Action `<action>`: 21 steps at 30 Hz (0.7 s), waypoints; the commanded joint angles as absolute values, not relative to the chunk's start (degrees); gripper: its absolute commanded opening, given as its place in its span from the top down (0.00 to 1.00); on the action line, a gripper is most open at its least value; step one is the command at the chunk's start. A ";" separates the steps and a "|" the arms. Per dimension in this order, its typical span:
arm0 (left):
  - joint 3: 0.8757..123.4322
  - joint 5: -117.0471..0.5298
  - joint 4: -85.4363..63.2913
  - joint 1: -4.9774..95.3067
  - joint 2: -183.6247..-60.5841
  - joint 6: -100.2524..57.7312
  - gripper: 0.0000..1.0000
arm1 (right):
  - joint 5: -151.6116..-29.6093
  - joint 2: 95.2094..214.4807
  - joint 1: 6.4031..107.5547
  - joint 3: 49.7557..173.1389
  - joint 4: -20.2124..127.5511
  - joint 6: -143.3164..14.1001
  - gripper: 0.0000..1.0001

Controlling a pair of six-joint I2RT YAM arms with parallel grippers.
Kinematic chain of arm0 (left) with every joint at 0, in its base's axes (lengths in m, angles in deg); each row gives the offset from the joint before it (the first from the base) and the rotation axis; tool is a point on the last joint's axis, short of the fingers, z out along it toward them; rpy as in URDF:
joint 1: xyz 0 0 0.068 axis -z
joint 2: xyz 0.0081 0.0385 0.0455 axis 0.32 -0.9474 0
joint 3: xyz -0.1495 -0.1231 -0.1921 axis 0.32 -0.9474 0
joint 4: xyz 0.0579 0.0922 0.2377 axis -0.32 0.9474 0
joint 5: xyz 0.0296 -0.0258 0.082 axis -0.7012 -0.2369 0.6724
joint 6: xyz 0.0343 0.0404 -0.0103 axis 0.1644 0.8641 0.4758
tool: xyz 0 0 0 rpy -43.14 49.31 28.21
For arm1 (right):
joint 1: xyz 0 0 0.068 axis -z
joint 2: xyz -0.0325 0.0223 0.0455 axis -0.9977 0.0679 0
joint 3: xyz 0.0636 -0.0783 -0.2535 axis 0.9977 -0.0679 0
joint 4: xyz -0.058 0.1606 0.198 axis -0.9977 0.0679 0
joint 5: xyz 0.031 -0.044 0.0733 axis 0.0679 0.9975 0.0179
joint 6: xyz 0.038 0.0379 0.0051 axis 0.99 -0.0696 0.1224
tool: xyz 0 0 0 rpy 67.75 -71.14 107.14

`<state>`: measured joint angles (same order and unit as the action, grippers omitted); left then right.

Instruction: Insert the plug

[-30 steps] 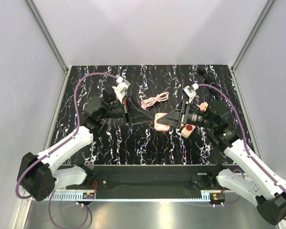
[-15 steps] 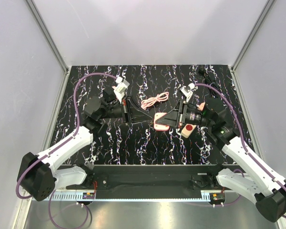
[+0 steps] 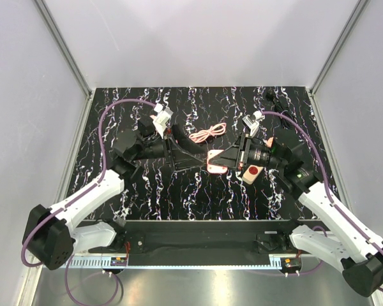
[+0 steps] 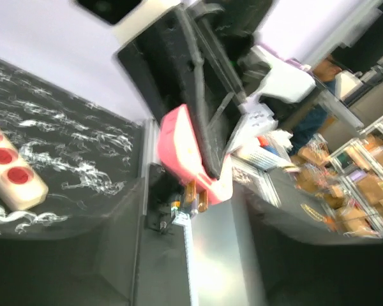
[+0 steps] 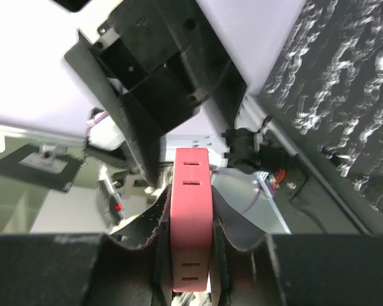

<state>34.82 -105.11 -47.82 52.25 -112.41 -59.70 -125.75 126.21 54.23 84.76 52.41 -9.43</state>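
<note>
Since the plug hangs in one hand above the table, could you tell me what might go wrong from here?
1. Only the right hand grips the pink plug, in the air; it may slip or twist on the way down.
2. The open left hand sits close beside the plug and could knock it when either arm moves.
3. The power strip lies on the table with nothing holding it; pushing the plug in may shove it.

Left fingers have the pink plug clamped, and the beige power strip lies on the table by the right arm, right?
No: the right fingers clamp the pink plug, as the right wrist view shows; the left fingers stand open. The beige power strip does lie on the table by the right arm.
</note>
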 commanded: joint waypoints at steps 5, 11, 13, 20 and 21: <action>39.02 -90.19 -16.65 47.06 -105.16 -42.75 0.01 | -102.95 126.75 55.95 100.49 102.18 -23.52 1.00; 47.45 -67.86 13.24 46.70 -106.71 -28.50 0.01 | -91.86 139.93 67.81 104.01 121.35 -28.97 1.00; 49.40 -64.33 19.12 46.70 -107.43 -26.03 0.01 | -87.57 145.46 69.40 106.90 122.94 -29.68 1.00; 42.72 -61.07 20.12 46.88 -101.55 -24.10 0.01 | -78.06 163.22 69.76 114.21 122.86 -30.29 1.00; 42.11 -61.51 20.12 46.88 -100.93 -24.18 0.01 | -76.74 166.02 69.76 114.73 122.51 -30.20 1.00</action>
<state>43.13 -64.57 18.25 46.78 -104.00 -26.94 -84.47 162.34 69.61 111.03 120.25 -29.27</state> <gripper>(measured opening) 0.987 0.276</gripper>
